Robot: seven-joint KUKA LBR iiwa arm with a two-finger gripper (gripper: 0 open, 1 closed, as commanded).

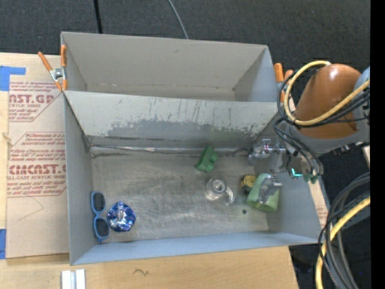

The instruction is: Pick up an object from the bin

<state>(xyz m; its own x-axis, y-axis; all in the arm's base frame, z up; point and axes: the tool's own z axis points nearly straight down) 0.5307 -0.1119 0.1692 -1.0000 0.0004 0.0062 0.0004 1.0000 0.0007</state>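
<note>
Nearest to me, a pair of blue sunglasses [97, 217] is lying in the bin's [180, 247] front-left corner, running close along the left wall. A crumpled blue ball [121, 216] is touching its right side. I am seeing a wide stretch of bare floor running from those two across the middle, so the open room is all on the left and in the centre.

Everything else is crowding toward the right end. The gripper [269, 182] is hanging there, reaching in over the right rim. It is sitting directly above a pale green block [264, 198], which is lying close against the right wall and not far from the front wall. I am unable to tell whether the gripper is open or closed, or whether it is touching the block.

A small yellow piece [248, 180] is lying just beside the block on its left. A clear glassy thing [217, 189] is resting a little further left, apart from both. A darker green block [208, 159] is sitting near the foot of the sloping back wall, well apart from the gripper. The arm's orange cover [334, 98] and yellow cables [301, 101] are hanging outside the right rim.

Room around the pale green block is looking tight on its right and front sides, and freer toward the left.
</note>
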